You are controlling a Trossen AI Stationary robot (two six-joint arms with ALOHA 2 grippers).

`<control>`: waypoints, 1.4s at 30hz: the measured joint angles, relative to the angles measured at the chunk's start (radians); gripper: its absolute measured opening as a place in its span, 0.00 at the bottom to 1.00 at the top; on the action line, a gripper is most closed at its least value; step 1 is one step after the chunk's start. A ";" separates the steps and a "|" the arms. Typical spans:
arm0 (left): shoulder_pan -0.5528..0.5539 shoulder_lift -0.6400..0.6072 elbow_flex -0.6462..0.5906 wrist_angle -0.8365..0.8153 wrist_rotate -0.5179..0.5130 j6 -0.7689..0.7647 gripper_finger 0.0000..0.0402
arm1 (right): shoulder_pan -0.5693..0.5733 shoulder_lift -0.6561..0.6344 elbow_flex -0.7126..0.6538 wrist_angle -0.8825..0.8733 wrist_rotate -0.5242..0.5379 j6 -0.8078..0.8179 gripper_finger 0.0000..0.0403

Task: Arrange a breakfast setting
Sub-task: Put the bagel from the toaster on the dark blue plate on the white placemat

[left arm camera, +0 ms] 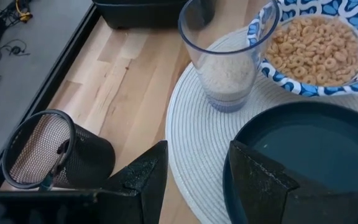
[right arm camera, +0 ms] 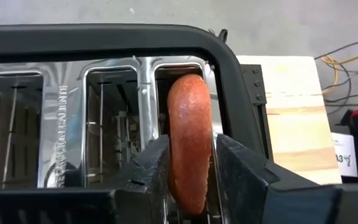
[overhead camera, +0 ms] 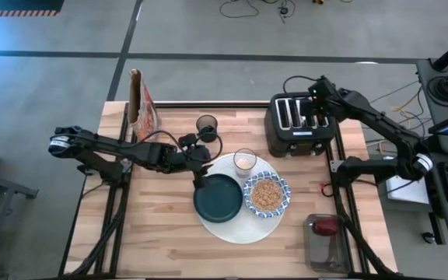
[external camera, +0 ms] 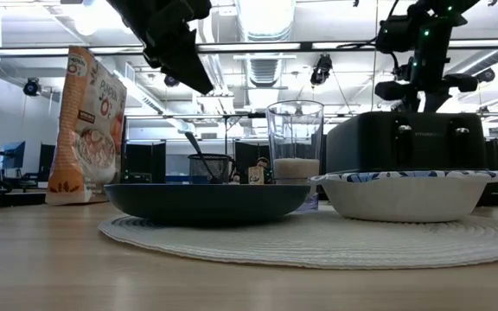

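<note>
High view: one plate [overhead camera: 217, 197], one bowl [overhead camera: 267, 194], one glass [overhead camera: 244, 161], left fingers [left arm camera: 142, 180] apart, right fingers [right arm camera: 154, 168] open around one bagel [right arm camera: 189, 140].

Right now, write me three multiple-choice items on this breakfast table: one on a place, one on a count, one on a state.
1. Where does the bagel sit?
A. On the dark green plate
B. In a slot of the black toaster, between the right hand's fingers
C. In the patterned bowl

2. How many dishes and glasses rest on the white mat?
A. One
B. Five
C. Three

3. What state is the plate in?
A. Empty
B. Filled with cereal
C. Upside down

Answers:
1. B, the right wrist view shows the bagel upright in the slot with a finger on either side.
2. C, plate, bowl and clear glass rest on it.
3. A, the left wrist view shows its bare surface beyond the left hand.
</note>
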 joint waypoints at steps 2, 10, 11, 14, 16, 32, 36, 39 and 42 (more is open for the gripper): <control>0.000 0.000 0.000 -0.005 0.000 0.011 0.39 | 0.000 0.009 0.000 0.000 0.001 0.017 0.29; 0.000 0.000 0.000 -0.052 0.000 0.015 0.39 | 0.006 0.033 0.000 -0.001 0.033 0.058 0.28; 0.000 0.000 0.000 -0.055 0.000 0.015 0.39 | 0.007 0.038 0.000 -0.001 0.033 0.065 0.28; 0.000 0.000 0.000 -0.060 0.000 0.020 0.39 | 0.008 0.056 -0.001 -0.002 0.036 0.081 0.29; 0.000 0.000 0.000 -0.065 0.000 0.033 0.39 | 0.016 0.068 -0.003 -0.003 0.042 0.097 0.29; 0.000 0.000 0.000 -0.084 0.000 0.059 0.39 | 0.036 0.091 -0.008 -0.005 0.082 0.113 0.15; 0.000 0.000 0.000 -0.085 0.000 0.059 0.39 | 0.035 0.075 -0.009 -0.011 0.054 0.094 0.12; 0.000 0.000 0.000 -0.085 0.000 0.059 0.39 | 0.035 0.050 -0.010 -0.008 0.039 0.068 0.11; 0.000 0.000 0.000 -0.084 0.000 0.057 0.39 | 0.035 0.019 -0.010 -0.004 0.037 0.058 0.11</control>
